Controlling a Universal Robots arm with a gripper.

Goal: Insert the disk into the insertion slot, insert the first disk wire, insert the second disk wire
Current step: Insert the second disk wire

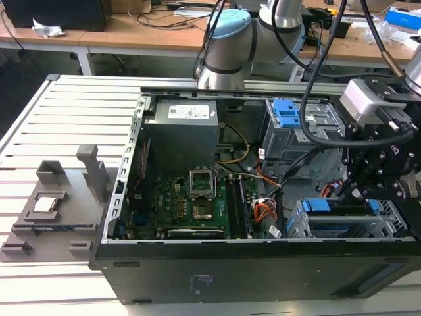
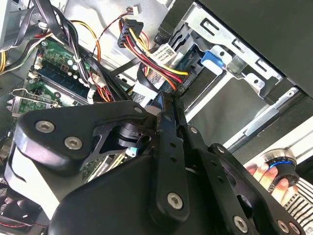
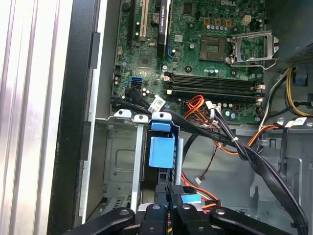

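1. Could snag the loose wires [image 2: 161, 68] crowding close around the tool [image 2: 168, 110]; one tug might pull a plug crooked.
2. Could also knock the disk [image 1: 320, 205] out of line, with the tool hanging low, right over it.
3. Tool fingers squeezed nearly together, hardly any gap; cannot tell if something thin is pinched between.
4. Disk: flat and dark, with a bright blue frame and a blue tab.
5. Lies inside the insertion slot [image 1: 342, 230], the low silver cage at the exterior view's right, in the near corner of the computer case [image 1: 197, 276].
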